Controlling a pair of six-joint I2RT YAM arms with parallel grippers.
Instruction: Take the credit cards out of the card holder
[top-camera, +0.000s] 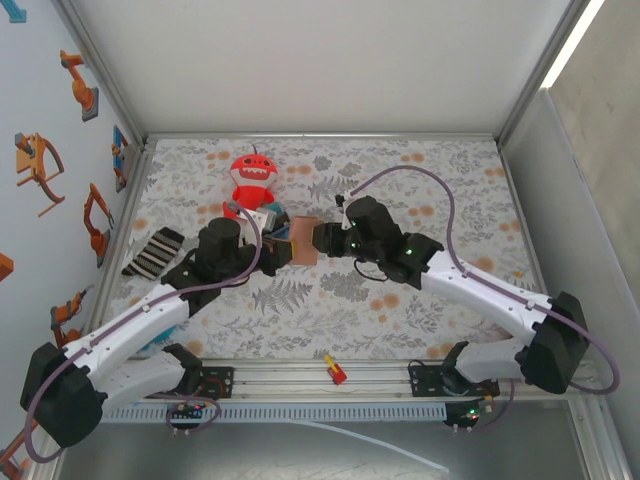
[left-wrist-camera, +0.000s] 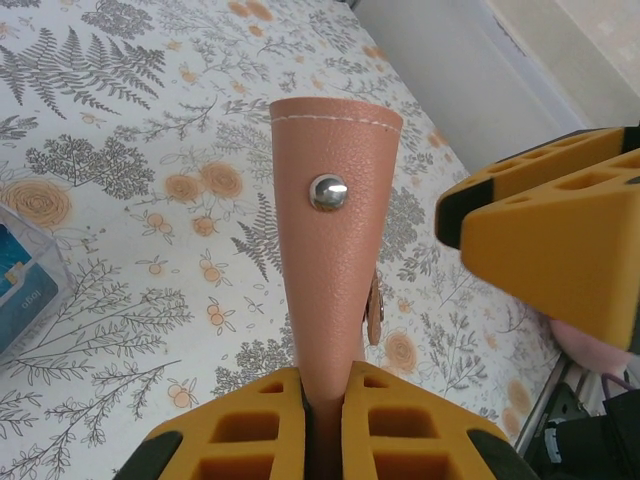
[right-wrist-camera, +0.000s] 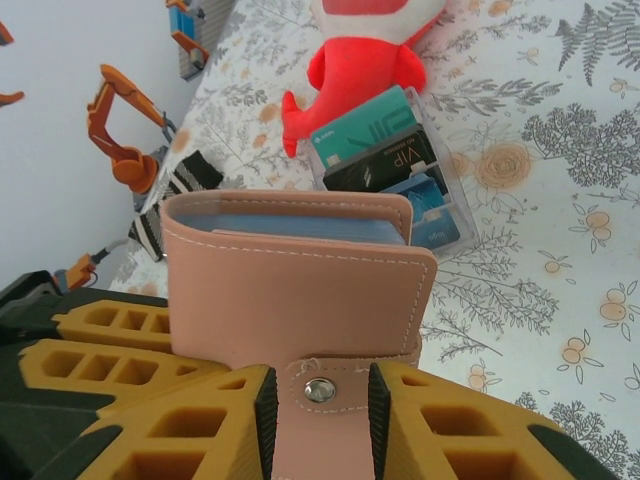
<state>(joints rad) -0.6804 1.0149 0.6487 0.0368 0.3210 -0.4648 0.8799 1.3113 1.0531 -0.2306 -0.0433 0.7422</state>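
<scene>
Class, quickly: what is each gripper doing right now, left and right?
The left gripper is closed, holding the card holder.
The right gripper is partly open at the card holder's snap strap.

We are looking down on a table covered in a pale cloth printed with grey ferns and orange flowers. A plain white back wall is standing behind it. On the left wall, orange robot-arm stickers are showing. A bright strip, possibly a lamp, is glowing at upper right, above a grey side panel.
</scene>
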